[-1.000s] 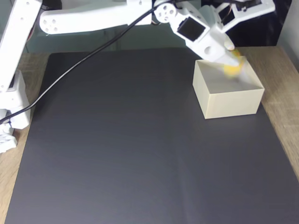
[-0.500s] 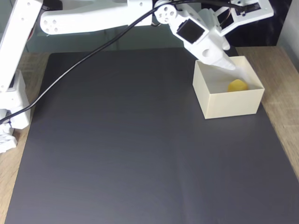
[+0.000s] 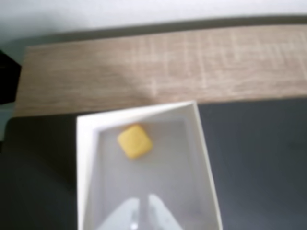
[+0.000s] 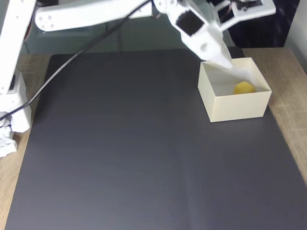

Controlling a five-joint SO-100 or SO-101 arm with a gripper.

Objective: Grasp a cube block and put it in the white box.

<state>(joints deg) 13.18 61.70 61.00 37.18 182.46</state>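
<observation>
The cube block (image 4: 244, 88) lies on the floor of the white box (image 4: 235, 108), free and flat, with nothing touching it. In the wrist view it sits in the far part of the white box (image 3: 207, 158), a bit nearer the left wall, and the cube block (image 3: 135, 141) looks like a soft yellow square there.

The gripper (image 4: 225, 62) hangs just above the back wall of the box in the fixed view. In the wrist view the two white fingertips (image 3: 158, 216) poke in from the bottom edge, over the near part of the box floor. The gripper (image 3: 142, 215) has its fingers almost together, with only a thin slit between them, and it carries nothing.

So the job looks done. What could still go wrong? The box has thin walls and looks light. The fingers are very close to its rim. If the arm dips or swings sideways on its way off, it could bump the wall, push the box along the dark mat (image 4: 120, 143), or tip it so the block rolls out. Going straight up first would be safest
</observation>
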